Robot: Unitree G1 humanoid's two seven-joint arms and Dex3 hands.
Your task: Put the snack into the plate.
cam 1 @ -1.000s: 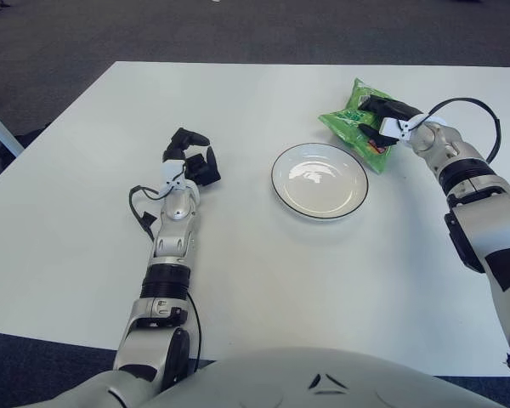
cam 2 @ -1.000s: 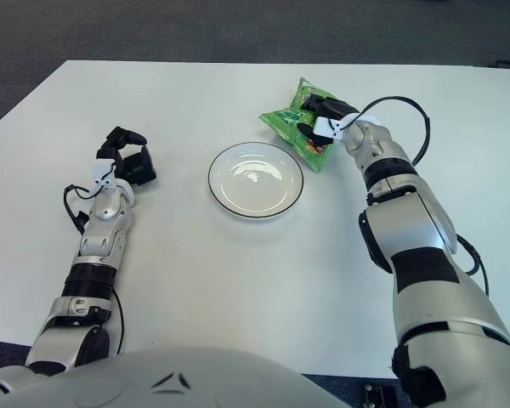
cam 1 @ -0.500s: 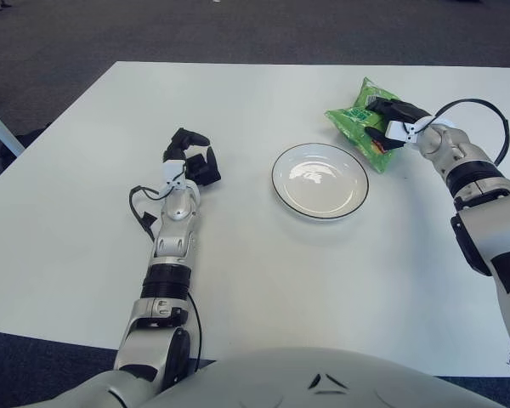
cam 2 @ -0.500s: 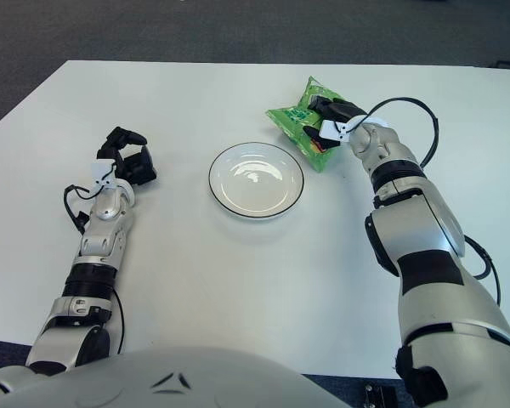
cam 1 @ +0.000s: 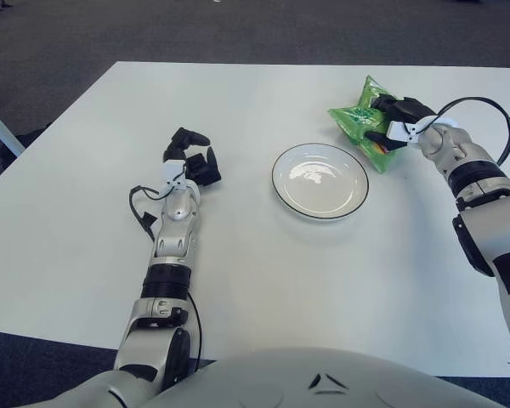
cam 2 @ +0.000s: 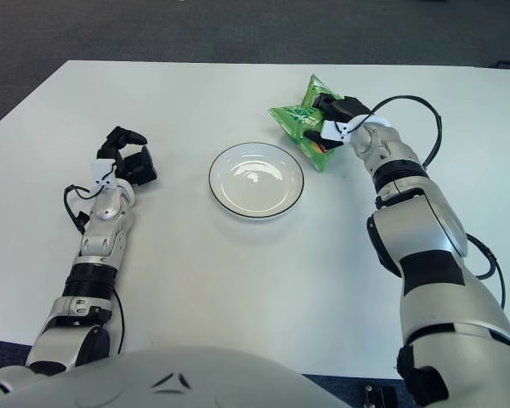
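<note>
The snack is a green bag (cam 1: 358,120) at the back right of the white table, just beyond the plate's right rim. My right hand (cam 1: 393,120) is closing its black fingers on the bag's right side; the bag looks tilted up a little. It also shows in the right eye view (cam 2: 302,121). The white plate (cam 1: 354,196) with a dark rim sits empty at the table's middle. My left hand (cam 1: 192,159) rests on the table to the left, fingers curled and holding nothing.
The white table (cam 1: 263,280) runs to a front edge near my body. Dark carpet (cam 1: 238,30) lies beyond the far edge. A cable (cam 1: 480,106) loops at my right wrist.
My right hand has pulled the green bag a little to the right and back, away from the plate's rim. The left arm has not moved.
</note>
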